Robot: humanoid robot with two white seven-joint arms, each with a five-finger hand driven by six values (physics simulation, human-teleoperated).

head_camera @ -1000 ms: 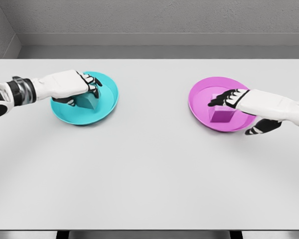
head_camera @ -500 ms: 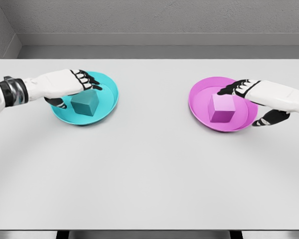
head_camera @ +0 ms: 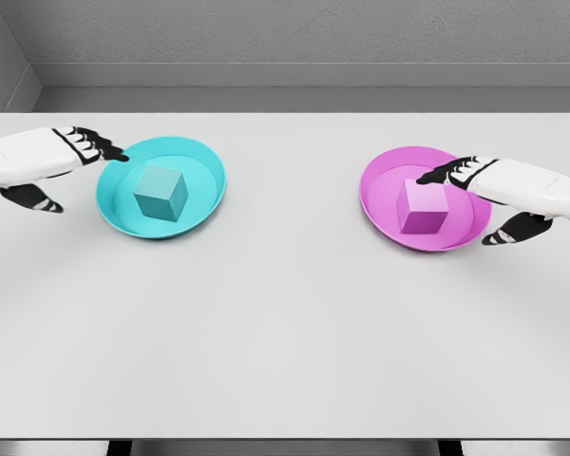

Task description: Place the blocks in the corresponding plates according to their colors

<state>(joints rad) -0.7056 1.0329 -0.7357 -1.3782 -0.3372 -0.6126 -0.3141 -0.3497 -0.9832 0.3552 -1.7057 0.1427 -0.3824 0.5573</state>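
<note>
The one thing that could go wrong now is a bump. The right hand [head_camera: 499, 195] hangs low over the far side of the pink plate [head_camera: 385, 204], and its dark fingertips [head_camera: 437, 177] sit just above the pink block [head_camera: 424, 206]. If that hand dips or swings inward as it leaves, it could knock the block or tip the plate. It is hard to tell from this one view if the fingertips touch the block or only float over it, but they look apart. The left hand [head_camera: 47, 161] has less to hit, since it is off to the outer side of the teal plate [head_camera: 204, 185]. Only a sweep back across the rim would push that plate along the white table [head_camera: 285, 332].

The teal block [head_camera: 160, 193] sits flat in the middle of the teal plate, inward from the left hand and apart from its fingertips. The left hand is spread loose and holds nothing, with its thumb hanging below. The pink block sits in the middle of the pink plate, just under and inward of the right hand's fingertips. The right hand is also spread loose and empty, thumb down by the plate's outer rim. Both blocks match their plates, so the sorting looks done.
</note>
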